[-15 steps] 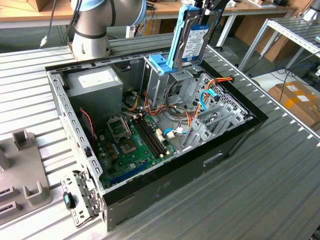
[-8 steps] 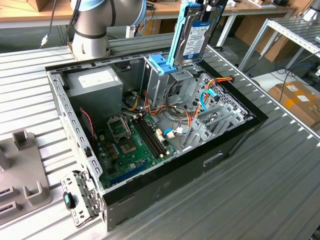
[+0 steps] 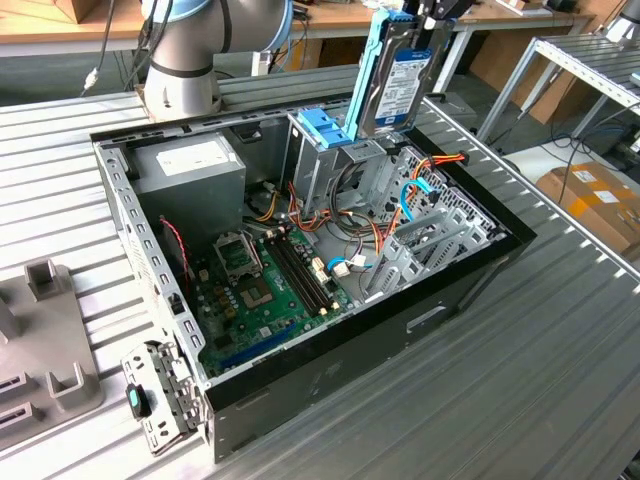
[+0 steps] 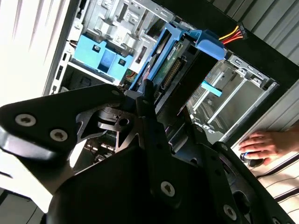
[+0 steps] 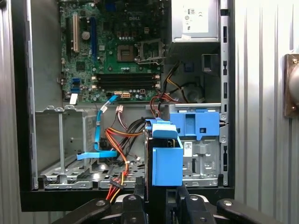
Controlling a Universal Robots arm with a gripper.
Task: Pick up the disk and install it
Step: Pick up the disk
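One disk upright in air above the open case, beside the blue-handled cage; gripper mostly cut off, but we see jaws pinching the disk's upper end.

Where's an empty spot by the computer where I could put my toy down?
The bare ridged table beside the computer case's black side, toward the exterior view's right, is free. Inside is crowded: motherboard, cables, and the disk in the gripper overhead.

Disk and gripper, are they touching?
Touching. In the first wrist view the gripper is shut on the disk, pressing both its sides.
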